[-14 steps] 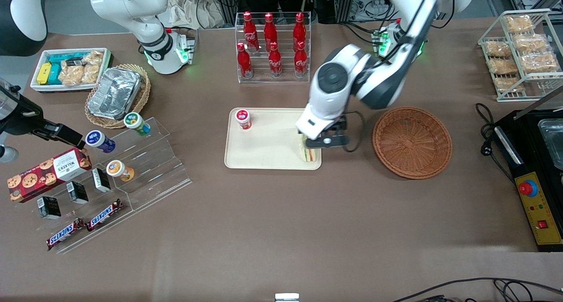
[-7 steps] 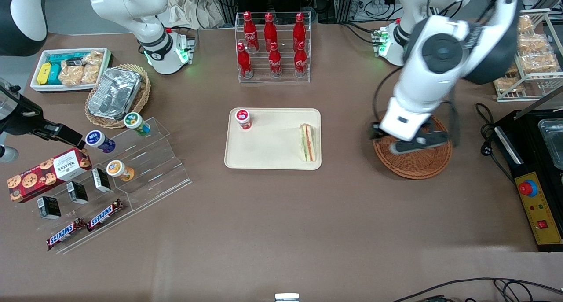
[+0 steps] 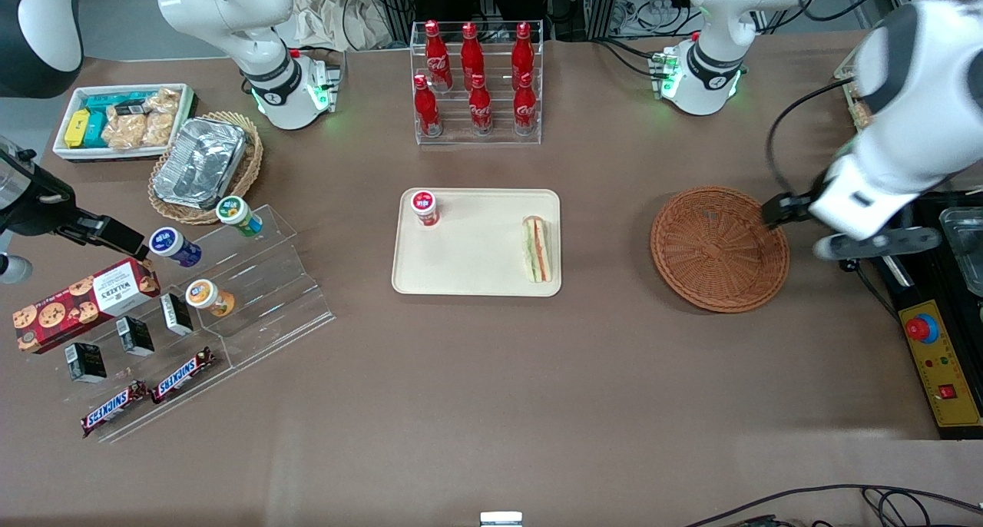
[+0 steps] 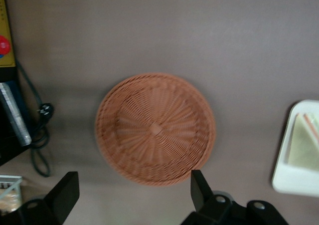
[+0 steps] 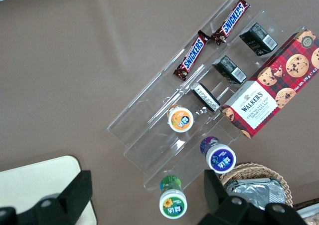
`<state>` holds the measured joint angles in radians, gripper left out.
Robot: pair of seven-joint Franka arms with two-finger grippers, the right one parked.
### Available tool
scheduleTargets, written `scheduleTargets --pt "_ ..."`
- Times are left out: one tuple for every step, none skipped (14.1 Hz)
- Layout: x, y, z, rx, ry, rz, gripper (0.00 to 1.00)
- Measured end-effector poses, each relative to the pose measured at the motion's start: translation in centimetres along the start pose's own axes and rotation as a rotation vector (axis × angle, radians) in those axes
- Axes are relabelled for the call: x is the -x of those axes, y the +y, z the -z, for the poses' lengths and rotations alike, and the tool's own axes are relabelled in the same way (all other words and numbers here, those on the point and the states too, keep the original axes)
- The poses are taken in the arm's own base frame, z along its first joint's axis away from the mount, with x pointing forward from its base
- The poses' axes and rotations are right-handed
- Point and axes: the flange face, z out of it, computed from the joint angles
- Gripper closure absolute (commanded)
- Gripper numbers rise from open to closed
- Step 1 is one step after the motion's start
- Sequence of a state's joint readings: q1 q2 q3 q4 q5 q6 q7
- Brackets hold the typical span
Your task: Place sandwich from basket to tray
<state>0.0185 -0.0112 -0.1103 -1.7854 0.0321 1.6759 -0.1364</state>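
Observation:
The sandwich [image 3: 537, 249] lies on the cream tray [image 3: 476, 273], at the tray's edge nearest the basket, apart from the gripper. It also shows in the left wrist view [image 4: 304, 145] on the tray [image 4: 285, 177]. The reddish-brown wicker basket [image 3: 719, 249] holds nothing, as the left wrist view [image 4: 155, 129] also shows. My left gripper [image 3: 845, 231] hovers above the table beside the basket's rim, toward the working arm's end. It is open and empty [image 4: 133, 179], with its fingers [image 4: 67, 192] wide apart.
A small red-capped jar [image 3: 424, 207] stands on the tray's corner. A rack of cola bottles [image 3: 476, 81] stands farther from the camera. A black machine with a red button [image 3: 933, 343] and a wire rack of pastries [image 3: 914, 89] are near the gripper. Snack steps [image 3: 230, 296] lie toward the parked arm's end.
My gripper let go of the sandwich on the tray, then rose and swung away over the basket toward the working arm's end. The sandwich stays on the tray.

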Motion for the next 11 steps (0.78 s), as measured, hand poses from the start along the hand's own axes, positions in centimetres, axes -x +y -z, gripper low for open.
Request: scheduleTargets --pt "0.4 -1.5 0.5 0.015 -0.007 -0.002 0.01" --pt "0.8 -2.7 0.9 0.043 -0.008 -0.007 0.01" --pt "1.1 -3.8 1.2 0.067 -0.010 -0.012 0.01" --pt "1.4 -4.9 1.5 0.083 -0.012 -0.019 0.01" --pt "1.9 -5.7 1.8 0.091 -0.010 -0.026 0.00" --pt "2.8 -6.4 2.5 0.097 -0.004 -0.034 0.01" --pt "3.7 -7.0 3.2 0.101 0.001 -0.038 0.01" --pt "4.7 -7.7 4.0 0.108 0.004 -0.042 0.01" --pt "5.5 -8.2 4.8 0.115 0.014 -0.046 0.01" --pt "6.0 -8.6 5.5 0.119 0.027 -0.051 0.00" --pt "6.2 -8.6 5.8 0.121 0.034 -0.055 0.01"
